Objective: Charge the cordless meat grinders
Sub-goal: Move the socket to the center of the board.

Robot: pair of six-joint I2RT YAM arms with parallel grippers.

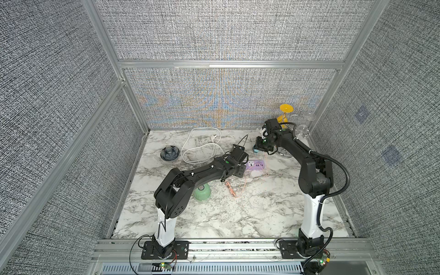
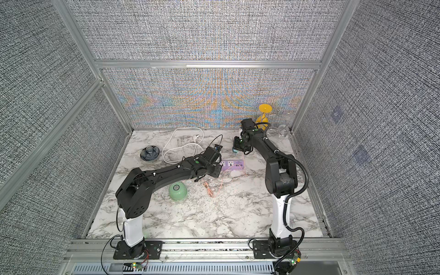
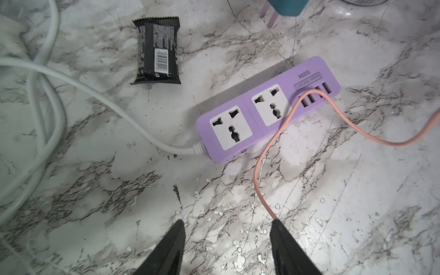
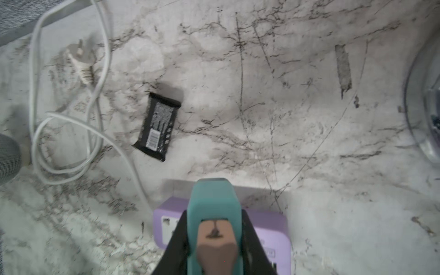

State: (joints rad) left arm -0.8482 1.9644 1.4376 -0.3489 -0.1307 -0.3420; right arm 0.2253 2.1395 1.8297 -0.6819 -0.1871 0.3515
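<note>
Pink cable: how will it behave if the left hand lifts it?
Likely floppy: the pink cable lies in loose curves, so it should sag and trail. Thin and smooth, it may slip from the left hand. Draped over the power strip, it could drag on it.

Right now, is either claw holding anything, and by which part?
The right gripper clamps the teal charger by its two side faces. The left gripper is open, with nothing between its fingers; the pink cable only runs behind one fingertip.
</note>
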